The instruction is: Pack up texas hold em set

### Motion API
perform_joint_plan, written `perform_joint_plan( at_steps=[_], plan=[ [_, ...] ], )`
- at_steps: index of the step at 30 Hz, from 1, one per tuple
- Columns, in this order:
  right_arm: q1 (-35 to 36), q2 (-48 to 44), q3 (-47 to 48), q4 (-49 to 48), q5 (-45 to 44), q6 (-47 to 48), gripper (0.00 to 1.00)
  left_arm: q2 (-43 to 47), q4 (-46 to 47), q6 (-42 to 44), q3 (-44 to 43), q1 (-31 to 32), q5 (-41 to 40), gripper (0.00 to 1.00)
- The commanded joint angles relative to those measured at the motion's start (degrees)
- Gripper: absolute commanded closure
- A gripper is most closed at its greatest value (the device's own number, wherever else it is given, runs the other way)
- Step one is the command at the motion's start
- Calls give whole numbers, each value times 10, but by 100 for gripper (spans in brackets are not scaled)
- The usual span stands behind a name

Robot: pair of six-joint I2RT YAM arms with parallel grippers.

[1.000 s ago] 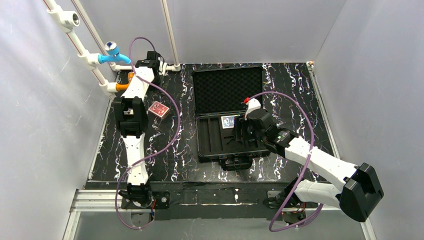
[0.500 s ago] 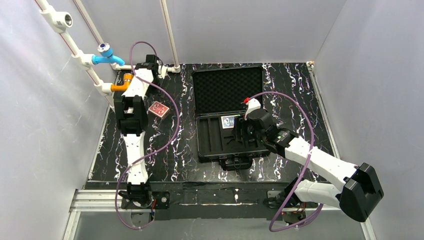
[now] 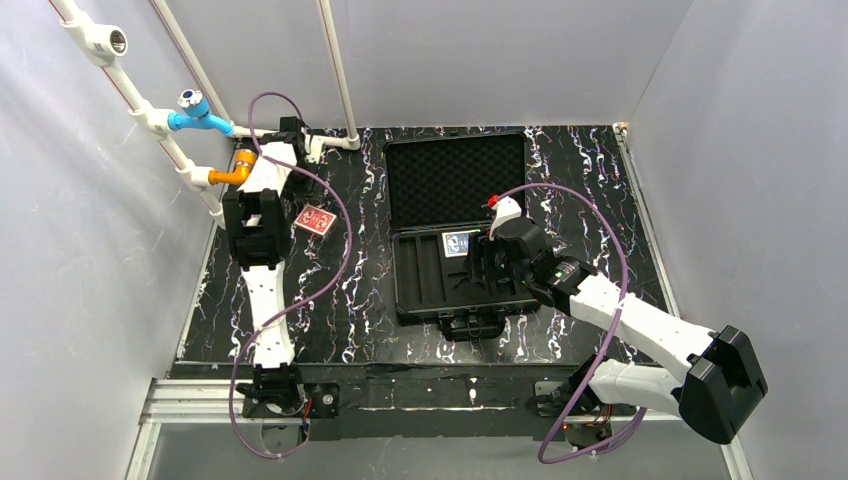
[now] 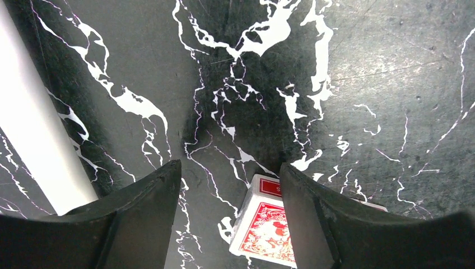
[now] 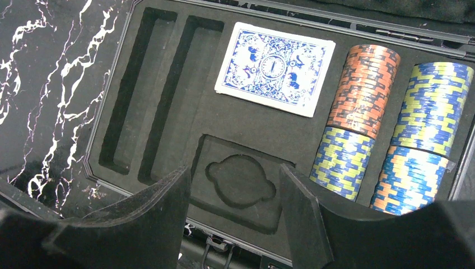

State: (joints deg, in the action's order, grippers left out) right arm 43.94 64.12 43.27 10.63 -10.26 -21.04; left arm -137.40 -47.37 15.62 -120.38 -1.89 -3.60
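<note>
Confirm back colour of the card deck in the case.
Blue ornate print, white border on the card deck; clearest in right wrist view.

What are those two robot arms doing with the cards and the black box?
They're packing a poker set. The black case lies open, with the blue deck and four chip rolls already in its tray. The right gripper hovers open over the tray, holding nothing. The left gripper is open above the table, next to the red deck, not yet picked up.
</note>
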Motion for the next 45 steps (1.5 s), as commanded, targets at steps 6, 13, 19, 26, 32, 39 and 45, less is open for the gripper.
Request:
perform_joint_plan(
  at_steps=[6, 13, 19, 26, 32, 39, 45],
  plan=[
    [1, -14, 8, 1, 7, -1, 33, 67, -3, 8, 120, -4, 64, 37],
    [0, -27, 7, 5, 13, -3, 33, 126, -12, 8, 188, 6, 95, 38],
    [1, -35, 5, 13, 23, -5, 33, 177, -23, -19, 258, 10, 100, 38],
    [1, -42, 2, 14, 36, -9, 33, 248, -30, -78, 345, 32, 98, 39],
    [1, -49, 1, 17, 41, -16, 33, 311, -32, -101, 410, 63, 99, 40],
    [1, -62, 4, 26, 36, -18, 33, 371, -53, -118, 451, 73, 89, 41],
    [1, -59, 2, 17, 38, -21, 33, 443, -27, -150, 502, 73, 87, 40]
  ],
)
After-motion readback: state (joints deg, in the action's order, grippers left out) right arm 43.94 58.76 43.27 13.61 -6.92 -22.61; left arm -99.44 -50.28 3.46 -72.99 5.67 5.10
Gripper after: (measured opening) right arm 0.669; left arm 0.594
